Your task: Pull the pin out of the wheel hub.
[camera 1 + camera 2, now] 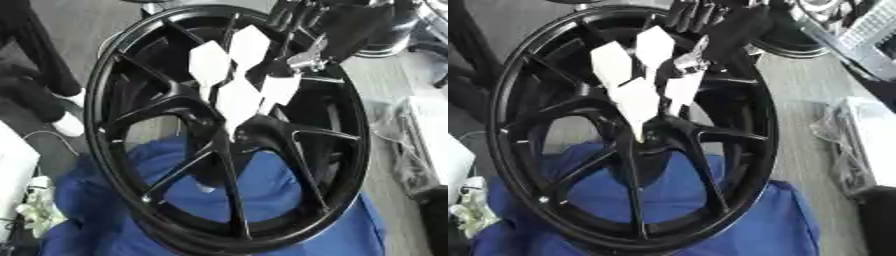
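Far left: a white object at the frame edge and a pale crumpled bundle (35, 210) low down, beside the blue cloth (105, 220) that lies under the lower part of the wheel

Centre: black alloy wheel (114, 165), multi-spoke, tilted so its face points toward the camera; rim fills most of both eye views. Blue cloth visible through the lower spoke gaps. At the hub region sit four white faceted pieces (238, 100), pointed and clustered: two upper ones side by side, a larger one below them tapering down toward the hub centre, a smaller one to its right. Which of these, if any, is the pin: cannot tell; no separate pin shape made out

Upper right of hub: right robot hand (710, 22) comes in from the top, dark fingers (689, 12) hanging over the top of the rim, a silver metal part (306, 59) just beside the upper-right white piece. Hand lies above and right of the white cluster, close to it; contact not resolved. Whether the fingers are curled round anything: cannot tell

Right: grey floor (385, 90), a dark round object (385, 30) behind the wheel at top, crumpled clear plastic wrap and a white box edge (433, 130)

Left robot hand: not seen in either view
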